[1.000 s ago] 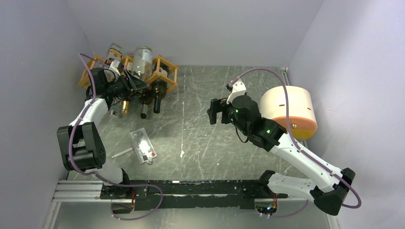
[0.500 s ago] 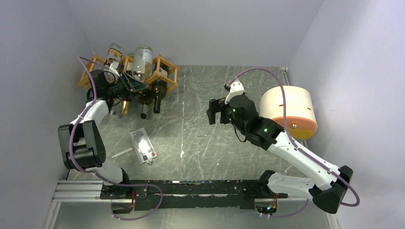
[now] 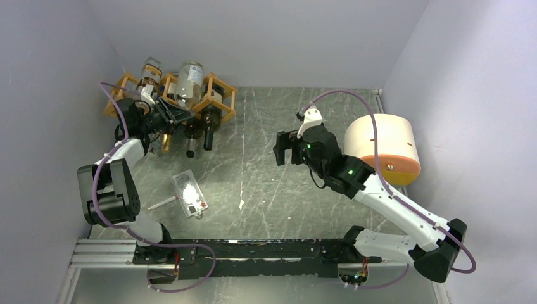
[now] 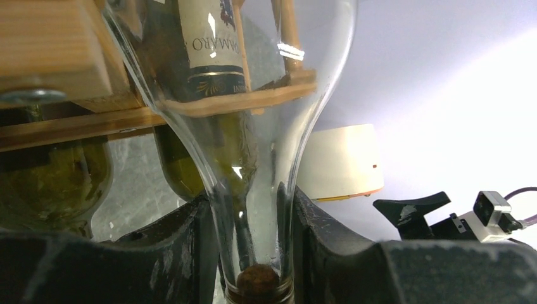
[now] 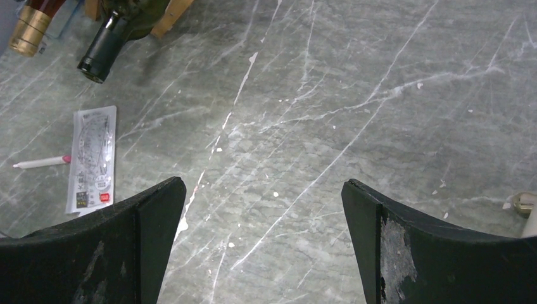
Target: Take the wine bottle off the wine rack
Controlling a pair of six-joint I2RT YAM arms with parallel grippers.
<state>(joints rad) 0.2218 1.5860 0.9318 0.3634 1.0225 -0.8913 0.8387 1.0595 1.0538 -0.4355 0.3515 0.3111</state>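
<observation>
The wine bottle (image 4: 253, 126), of clear glass, lies in an upper cell of the wine rack (image 4: 44, 50) at the far left corner of the table. Its base is raised and set away from the arm. Its neck slopes down out of the cell toward the left gripper (image 4: 248, 209). The long axis therefore runs from the rack straight into the wrist, with the cork (image 4: 256, 278) at the end nearest the camera. The left fingers (image 4: 183, 247) stand one on each side of the neck, across that axis. No gap shows on either side, so the left gripper is judged to be clamped on the neck. The coming move probably calls for a pull along the bottle's axis, out of the cell toward the near side. A sideways pull would drive the shoulder against the wooden slat that crosses just behind it. A dark green bottle (image 4: 44, 183) lies close below. The right gripper (image 5: 261, 183) hangs with its fingers spread wide over bare table, well apart from the rack, so the left arm is the nearer one.
</observation>
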